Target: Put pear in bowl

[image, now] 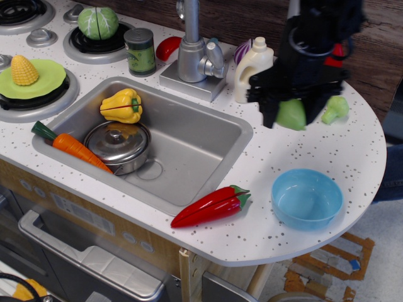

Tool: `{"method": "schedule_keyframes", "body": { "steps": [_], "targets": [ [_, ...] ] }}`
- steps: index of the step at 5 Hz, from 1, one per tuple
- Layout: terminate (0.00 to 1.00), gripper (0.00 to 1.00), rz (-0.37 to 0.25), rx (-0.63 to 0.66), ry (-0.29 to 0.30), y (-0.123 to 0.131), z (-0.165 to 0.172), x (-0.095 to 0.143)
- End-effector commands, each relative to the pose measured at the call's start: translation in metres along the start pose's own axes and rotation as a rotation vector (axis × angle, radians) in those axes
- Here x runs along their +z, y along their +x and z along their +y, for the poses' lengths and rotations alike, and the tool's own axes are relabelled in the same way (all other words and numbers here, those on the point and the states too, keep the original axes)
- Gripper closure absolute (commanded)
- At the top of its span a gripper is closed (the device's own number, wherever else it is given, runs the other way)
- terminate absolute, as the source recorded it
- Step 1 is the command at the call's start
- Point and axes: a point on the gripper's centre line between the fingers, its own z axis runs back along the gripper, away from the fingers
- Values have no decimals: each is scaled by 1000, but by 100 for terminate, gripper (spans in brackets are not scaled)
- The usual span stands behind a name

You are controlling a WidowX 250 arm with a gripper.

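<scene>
The pale-green pear [291, 114] hangs in my black gripper [293, 104], lifted clear of the white speckled counter [264, 157]. The gripper is shut on the pear and sits at the back right, near the counter's rear. The light-blue bowl [306, 197] stands empty at the front right of the counter, below and slightly right of the pear. The arm hides part of the red bottle behind it.
A white bottle [253, 61] and a broccoli floret [335, 108] flank the gripper. A red pepper [211, 204] lies left of the bowl. The sink [201, 141] holds a steel pot [119, 145], a carrot [72, 146] and a yellow pepper [123, 104]. The faucet [191, 44] stands behind it.
</scene>
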Motion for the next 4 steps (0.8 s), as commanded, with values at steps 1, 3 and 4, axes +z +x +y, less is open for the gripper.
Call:
{"method": "schedule_keyframes", "body": {
  "steps": [1,3,4],
  "targets": [
    [0,100,-25,76,-64,-27,-13,16],
    [0,100,-31,86,-114,-48,-20,3],
    [0,0,-31,86,-114,-48,-20,3]
  ]
}}
